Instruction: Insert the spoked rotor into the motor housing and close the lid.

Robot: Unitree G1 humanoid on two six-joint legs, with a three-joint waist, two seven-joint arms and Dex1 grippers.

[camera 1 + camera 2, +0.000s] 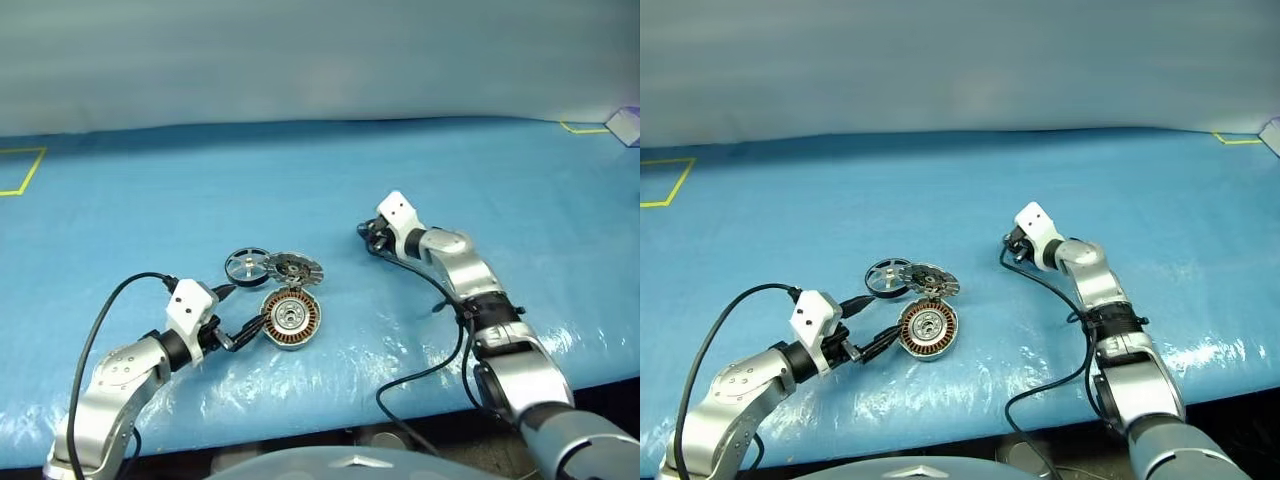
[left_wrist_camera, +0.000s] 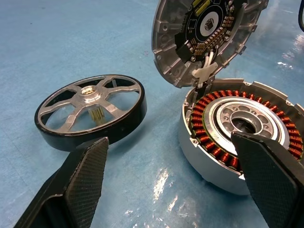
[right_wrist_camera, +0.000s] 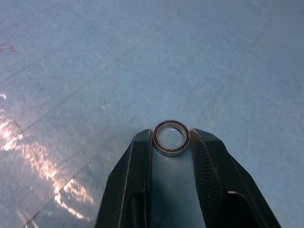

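Blue table — right fingers pinch small ring; left fingers wide.

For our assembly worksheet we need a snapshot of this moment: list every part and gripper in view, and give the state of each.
Spoked rotor: lying flat on the table, not inserted.
Motor housing: open, copper windings exposed.
Lid: tilted up, leaning at the housing's rim, dark parts facing it.
Small ring: pinched between the right gripper's fingertips.
Left gripper: open, holding nothing.
Right gripper: shut on the small ring.
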